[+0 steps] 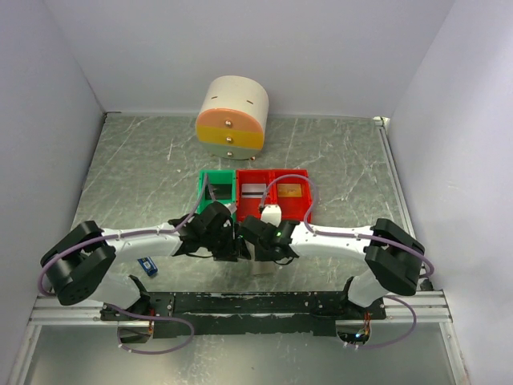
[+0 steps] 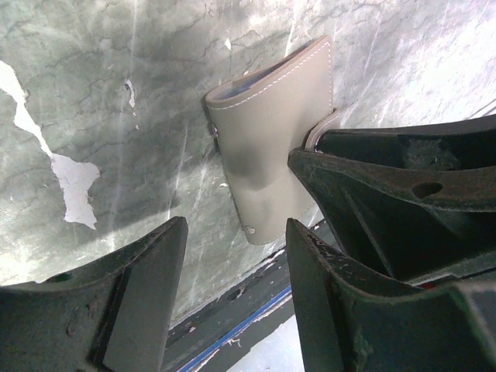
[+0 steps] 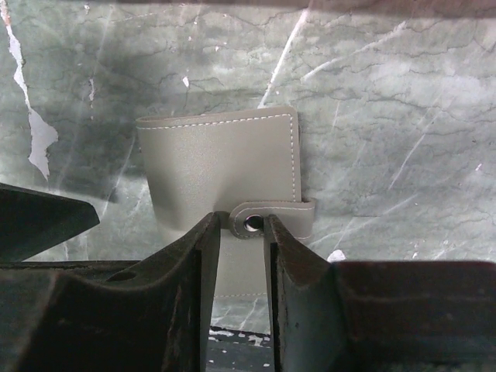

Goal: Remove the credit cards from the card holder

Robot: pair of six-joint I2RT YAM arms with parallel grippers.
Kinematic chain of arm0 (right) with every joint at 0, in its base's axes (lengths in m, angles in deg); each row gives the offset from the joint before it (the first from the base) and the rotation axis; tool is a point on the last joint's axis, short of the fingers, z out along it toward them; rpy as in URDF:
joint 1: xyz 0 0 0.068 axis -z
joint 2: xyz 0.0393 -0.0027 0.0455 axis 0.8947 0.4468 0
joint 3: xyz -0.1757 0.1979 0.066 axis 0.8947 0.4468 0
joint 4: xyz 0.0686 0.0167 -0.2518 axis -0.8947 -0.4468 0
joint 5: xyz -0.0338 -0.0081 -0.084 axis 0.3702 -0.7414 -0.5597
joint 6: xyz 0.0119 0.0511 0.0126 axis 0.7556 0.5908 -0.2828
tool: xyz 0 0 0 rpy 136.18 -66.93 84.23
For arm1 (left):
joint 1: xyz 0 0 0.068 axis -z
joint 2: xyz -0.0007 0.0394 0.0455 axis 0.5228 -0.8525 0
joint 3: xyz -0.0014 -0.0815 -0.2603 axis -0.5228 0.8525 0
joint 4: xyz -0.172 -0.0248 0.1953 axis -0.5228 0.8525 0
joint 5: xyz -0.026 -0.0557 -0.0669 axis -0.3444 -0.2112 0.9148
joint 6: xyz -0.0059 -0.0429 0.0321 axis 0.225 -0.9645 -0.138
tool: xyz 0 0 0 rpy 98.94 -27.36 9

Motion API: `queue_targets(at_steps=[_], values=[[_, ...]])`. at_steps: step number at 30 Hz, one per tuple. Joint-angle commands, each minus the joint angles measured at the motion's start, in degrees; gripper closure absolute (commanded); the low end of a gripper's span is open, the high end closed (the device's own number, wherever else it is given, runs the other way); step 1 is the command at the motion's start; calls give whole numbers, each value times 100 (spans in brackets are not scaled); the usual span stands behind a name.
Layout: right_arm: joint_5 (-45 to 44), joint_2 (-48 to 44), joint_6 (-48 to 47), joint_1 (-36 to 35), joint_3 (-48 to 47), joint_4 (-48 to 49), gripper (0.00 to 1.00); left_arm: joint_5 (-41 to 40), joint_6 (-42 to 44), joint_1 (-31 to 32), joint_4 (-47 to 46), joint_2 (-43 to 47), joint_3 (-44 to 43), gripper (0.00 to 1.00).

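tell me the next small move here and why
Probably pinch the right tool onto the snap strap and peel it up. The card holder lies folded shut on the table with that strap fastened, and the right tool's fingers already sit either side of the snap. The left tool hangs open beside the holder, gripping nothing.

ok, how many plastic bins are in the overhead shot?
3, side by side in one row: a green bin on the left, a red bin in the middle, a second red bin on the right. Their near edges are partly covered; no further bin shows.
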Motion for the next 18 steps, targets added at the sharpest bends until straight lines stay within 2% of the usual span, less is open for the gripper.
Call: queue_targets(at_steps=[1,6,10,18], values=[[-120,197,136,0,238,-136,73,-103,88,63,-39,-55,-141,35],[39,38,184,60,541,189,83,-130,181,123,-11,-221,-249,33],[462,-330,148,281,966,806,89,-255,224,226,63,-430,-438,32],[1140,-1134,118,764,1694,1764,94,-664,292,415,413,-797,-804,29]])
